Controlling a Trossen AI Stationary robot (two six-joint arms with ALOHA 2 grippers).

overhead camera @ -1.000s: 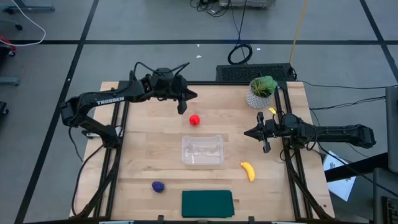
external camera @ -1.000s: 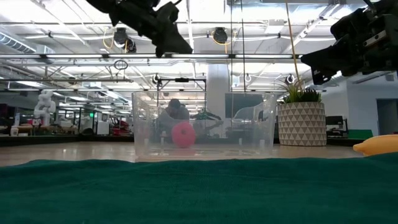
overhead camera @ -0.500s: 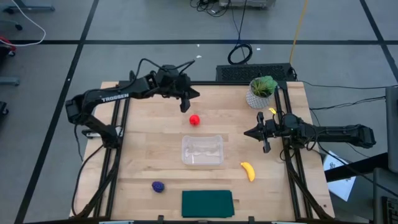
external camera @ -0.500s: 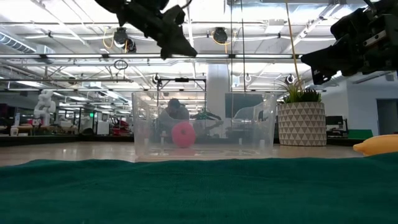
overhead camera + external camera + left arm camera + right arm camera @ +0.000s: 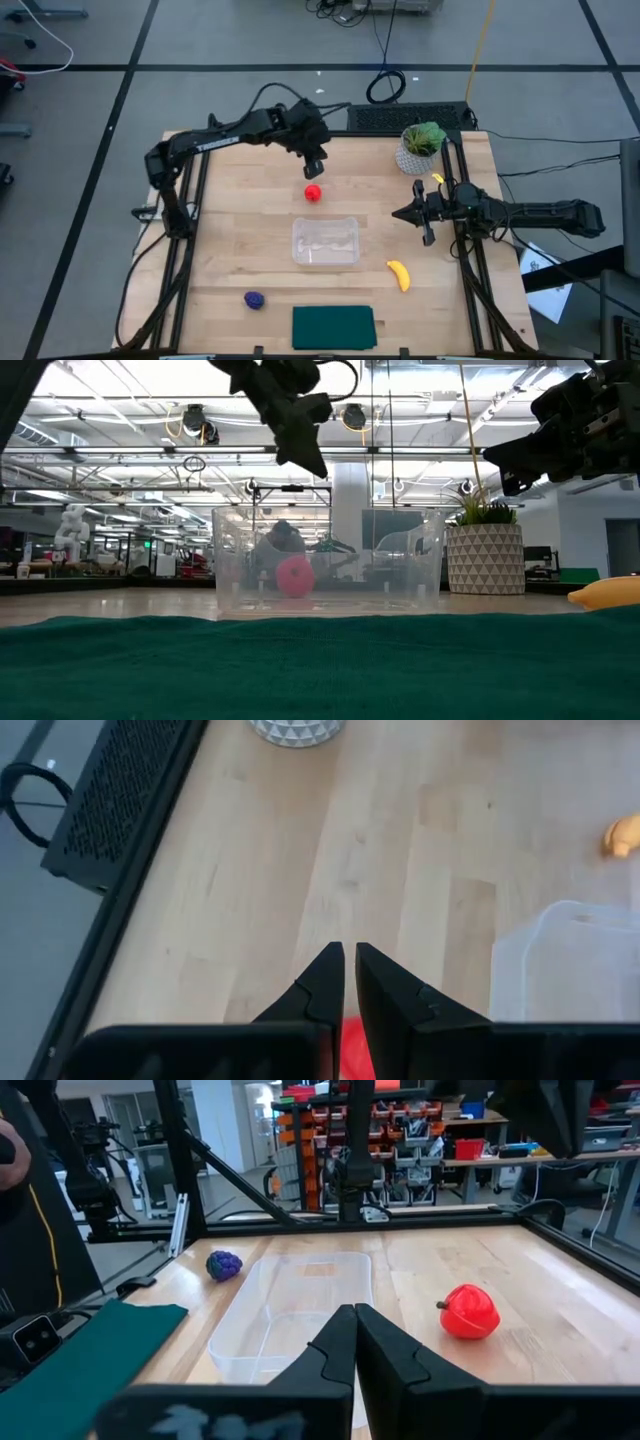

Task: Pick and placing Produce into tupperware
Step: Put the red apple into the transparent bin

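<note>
Swung right since the earlier frame: left gripper (image 5: 316, 168), fingers nearly together, holding nothing, now above red round piece (image 5: 313, 193). Table (image 5: 230, 250) wide open at 9 o'clock of clear tub (image 5: 325, 242). Right gripper (image 5: 428, 232) shut at 3. Banana (image 5: 399, 275) at 4, purple lump (image 5: 254, 299) at 8. Legible writing: TROSSEN on left arm.
</note>
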